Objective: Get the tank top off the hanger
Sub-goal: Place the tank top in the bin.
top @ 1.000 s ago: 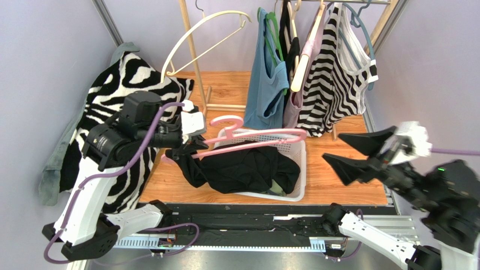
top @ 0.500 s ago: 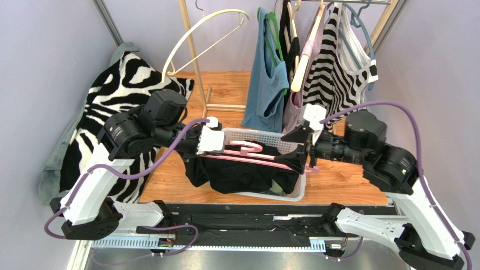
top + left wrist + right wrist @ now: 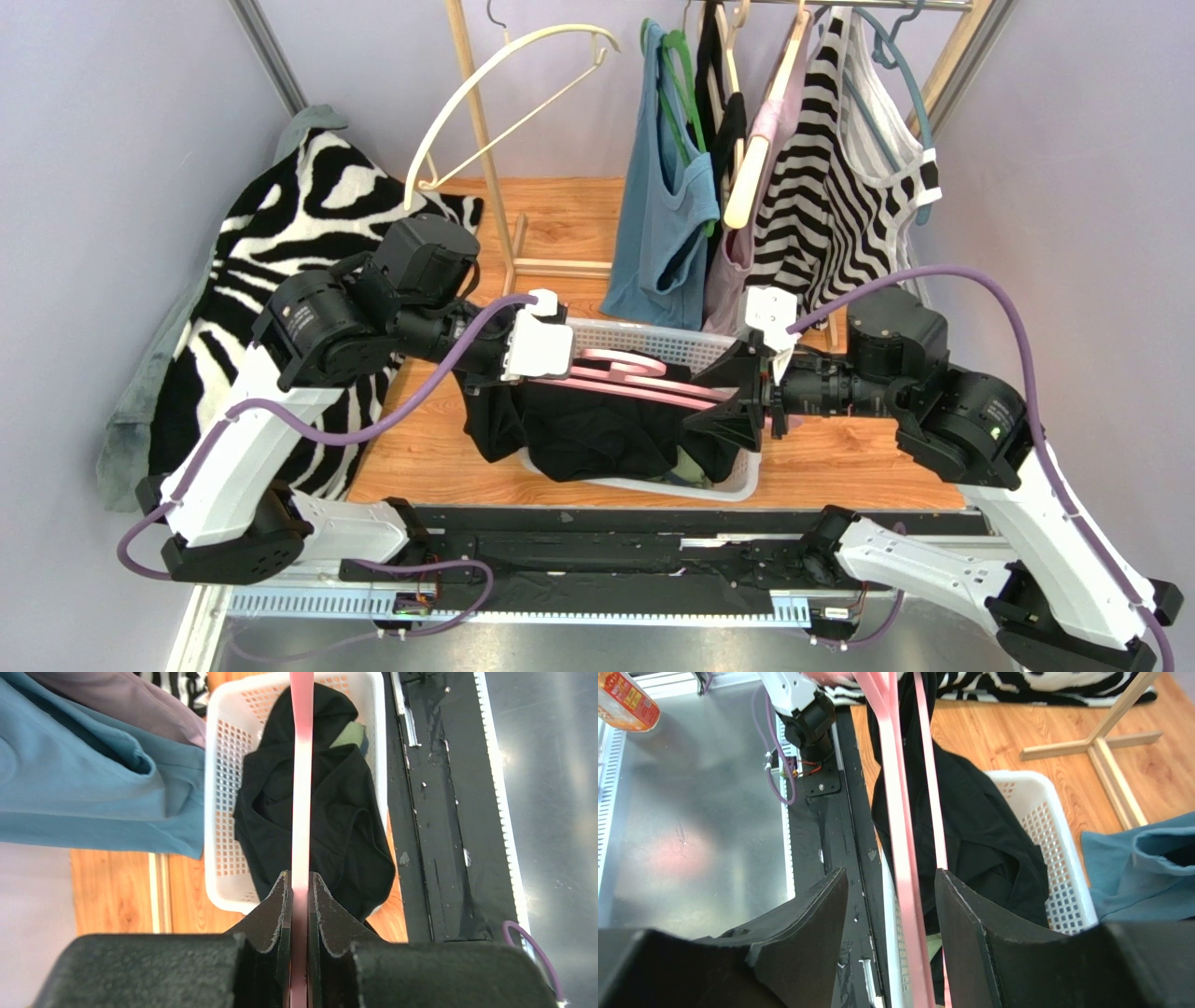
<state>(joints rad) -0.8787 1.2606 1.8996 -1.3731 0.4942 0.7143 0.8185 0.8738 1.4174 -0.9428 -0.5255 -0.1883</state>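
White basket (image 3: 741, 483) sits mid-frame on the wooden tabletop (image 3: 856, 448). Black tank top (image 3: 603, 427) is heaped in it, spilling over the 9 o'clock rim. Pink hanger (image 3: 634, 375) runs across the basket top, roughly 9 to 3. Left gripper (image 3: 550, 357) reaches in from 9 o'clock to the hanger's left end; can't make out the grip itself. Right gripper (image 3: 732, 399) reaches in from 3 o'clock, black fingers spread either side of the hanger's right end. On the rail at 12–1 o'clock: blue top (image 3: 659, 224), striped top (image 3: 821, 210). Cream hanger (image 3: 484, 98) at 11. Zebra-print cloth (image 3: 267, 266) at 9–10.
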